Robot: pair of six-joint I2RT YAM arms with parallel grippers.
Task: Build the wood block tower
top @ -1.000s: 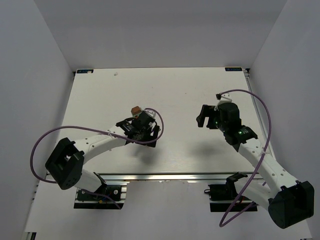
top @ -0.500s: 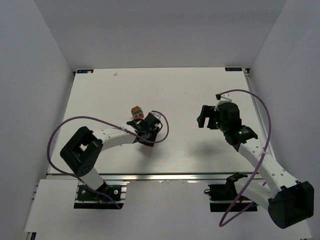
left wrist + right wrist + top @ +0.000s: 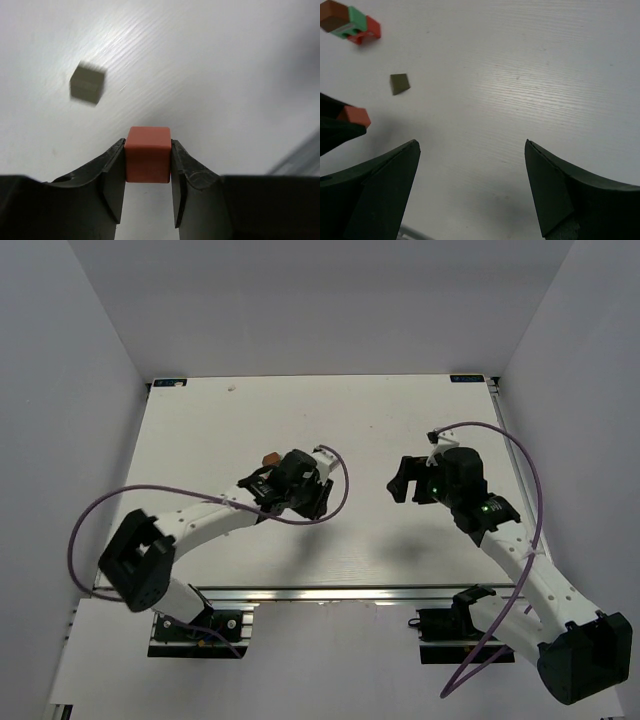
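The left jaws clamp one orange cube (image 3: 147, 161), right jaws apart, one dark block (image 3: 87, 82) loose.

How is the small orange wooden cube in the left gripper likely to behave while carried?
Probably rigid: the small orange wooden cube shows crisp, undented faces in the left gripper. Flat sides should stop it rolling if set down. Held at the very fingertips, it might slip or twist.

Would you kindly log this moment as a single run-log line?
left claw: shut on orange cube | right claw: open, empty | tower: brown, green, red pieces together | loose dark block: lying apart
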